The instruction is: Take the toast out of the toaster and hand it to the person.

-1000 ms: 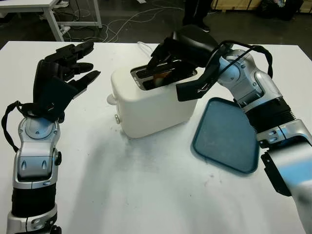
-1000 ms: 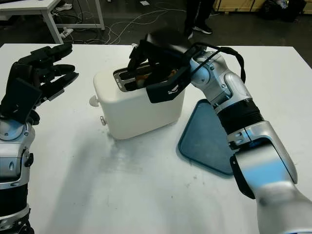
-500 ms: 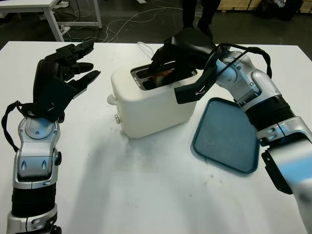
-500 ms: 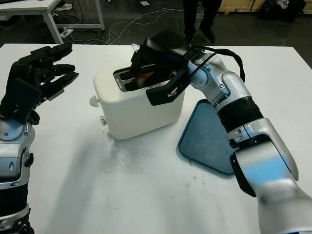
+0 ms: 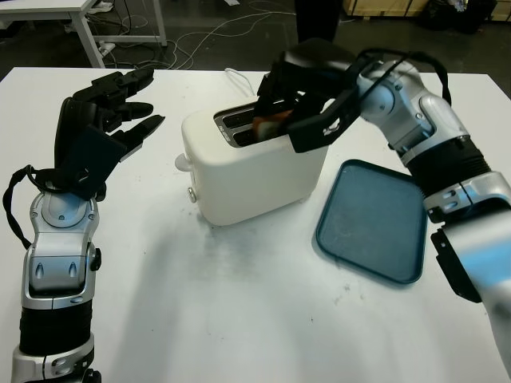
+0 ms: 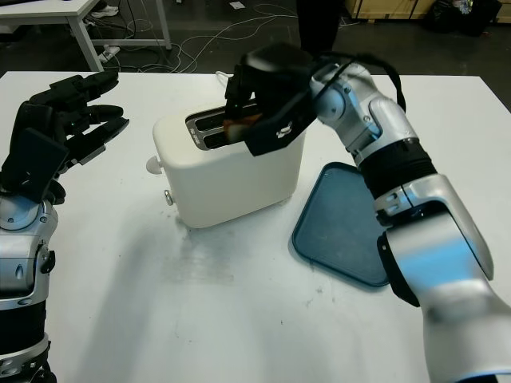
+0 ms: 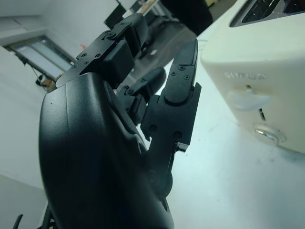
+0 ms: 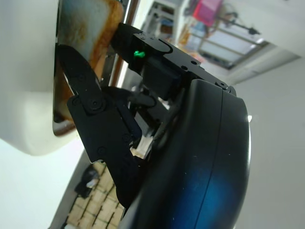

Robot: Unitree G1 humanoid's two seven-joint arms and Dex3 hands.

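A white toaster (image 5: pixel 247 175) stands mid-table with its slots facing up. A browned slice of toast (image 5: pixel 265 126) sticks up out of the nearer slot, and my right hand (image 5: pixel 273 110) is partly open around it from above. In the right wrist view the toast (image 8: pixel 95 28) sits between the black fingers (image 8: pixel 95 119) at the slot's edge. My left hand (image 5: pixel 100 120) is raised open at the table's left, apart from the toaster (image 7: pixel 267 57).
A blue tray (image 5: pixel 371 219) lies flat to the right of the toaster. A person's dark legs (image 5: pixel 319 16) stand beyond the table's far edge. Cables trail on the floor behind. The white table (image 5: pixel 239 319) is bare in front.
My right hand has shifted a little at the toast, which stands about as high out of the slot as before. The left hand has not moved.
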